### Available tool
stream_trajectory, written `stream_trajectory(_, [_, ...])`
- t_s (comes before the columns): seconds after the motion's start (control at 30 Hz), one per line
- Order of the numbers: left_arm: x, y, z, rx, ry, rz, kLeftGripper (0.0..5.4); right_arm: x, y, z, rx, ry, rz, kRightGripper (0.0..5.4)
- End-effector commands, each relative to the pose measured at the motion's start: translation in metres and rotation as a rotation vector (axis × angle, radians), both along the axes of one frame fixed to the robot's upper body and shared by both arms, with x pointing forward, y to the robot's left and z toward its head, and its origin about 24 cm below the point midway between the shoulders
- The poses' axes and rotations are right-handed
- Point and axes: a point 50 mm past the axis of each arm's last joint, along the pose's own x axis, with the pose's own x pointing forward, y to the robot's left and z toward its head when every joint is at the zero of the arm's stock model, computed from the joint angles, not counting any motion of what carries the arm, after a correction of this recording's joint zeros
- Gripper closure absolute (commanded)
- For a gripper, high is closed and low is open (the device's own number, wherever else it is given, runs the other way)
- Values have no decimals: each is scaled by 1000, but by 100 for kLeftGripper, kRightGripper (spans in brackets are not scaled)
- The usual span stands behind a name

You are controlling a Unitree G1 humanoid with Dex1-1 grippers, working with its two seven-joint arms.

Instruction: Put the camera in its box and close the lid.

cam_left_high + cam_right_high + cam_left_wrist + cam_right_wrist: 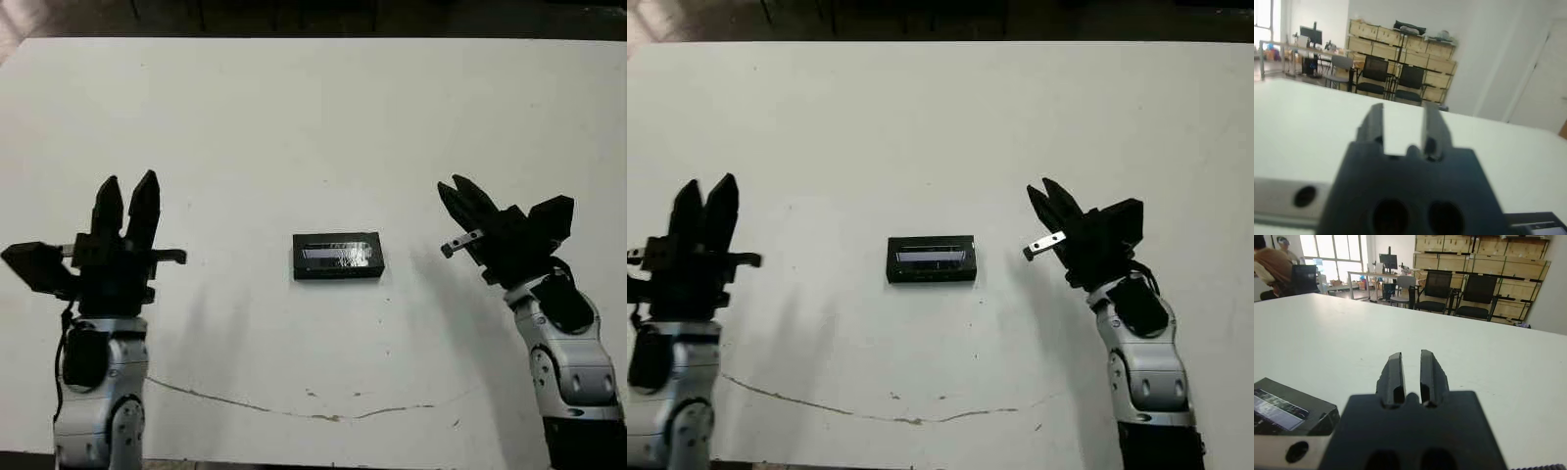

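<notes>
Left eye view: we see the white table (313,117) with one small black rectangular object lying flat near its middle — the box with the lid (338,254) on it, the glossy window facing up and catching a pale streak of light. The lid sits square on the box (338,271), whose dark front wall shows below it. We cannot see the camera itself; the window's glare hides whatever lies under it.

The left gripper (125,204) hangs over the table well apart from the box on the robot's left, its two black fingers pointing away from the robot with a clear gap between them and nothing held — the left wrist view shows that gap plainly. The right gripper (462,194) hovers on the other side, tilted toward the box, its fingers only narrowly parted and empty.

A person (1271,264) sits in the room beyond the table.
</notes>
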Motion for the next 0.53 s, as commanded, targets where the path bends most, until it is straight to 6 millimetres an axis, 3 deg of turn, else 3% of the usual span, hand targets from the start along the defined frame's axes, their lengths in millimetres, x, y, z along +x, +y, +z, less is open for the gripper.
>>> stream_trajectory(0.03, [6,-3,-7,46,32,17,538,-7,5,-2,8,-8,-2,540])
stream_trajectory(0.33, [16,-7,-6,84,44,14,538,-14,14,8,14,-51,-27,540])
stream_trajectory(0.53, [6,-7,-8,91,58,14,538,-21,16,7,50,-83,-33,540])
